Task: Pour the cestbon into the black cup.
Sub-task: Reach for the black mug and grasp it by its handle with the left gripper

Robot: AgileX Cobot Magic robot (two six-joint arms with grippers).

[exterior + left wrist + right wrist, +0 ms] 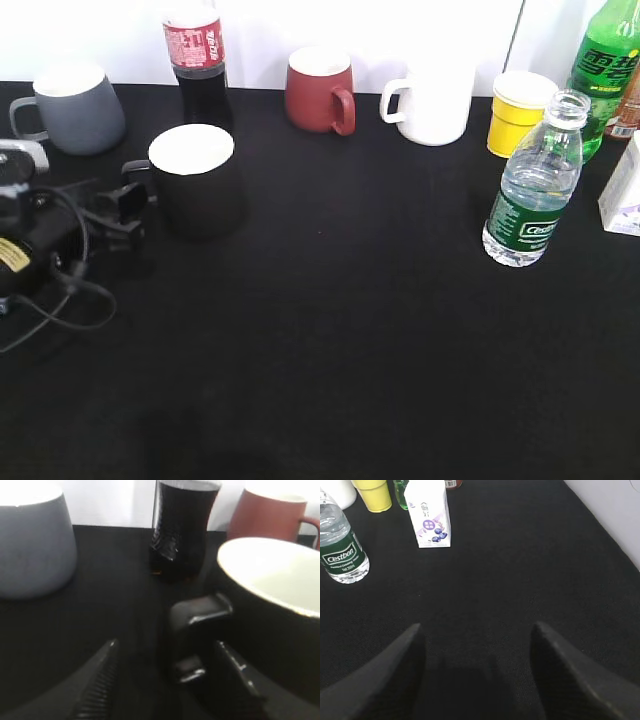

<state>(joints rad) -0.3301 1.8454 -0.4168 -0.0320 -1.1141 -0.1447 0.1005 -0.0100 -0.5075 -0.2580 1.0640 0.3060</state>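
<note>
The left claw (128,203) is open. Its two dark fingers (100,680) sit wide apart, one on each side of the loop handle (197,630) of the black mug with the white inside (272,610). They are not squeezing it. The mug stands just in front of this claw, a bit to the right. Farther past the claw stand a dark cola bottle with a red label (197,65), a grey mug (75,105) off to the left, and a dark red mug (320,90) off to the right.

The right claw (477,667) is open too, hanging over the bare black tablecloth (530,570) and holding nothing. Well ahead of it and to the left stands the small clear water bottle with the dark green label (340,550), upright with no cap on. Beside that is a white carton with blueberries on it (429,515). A yellow paper cup (374,492) is farther back.
</note>
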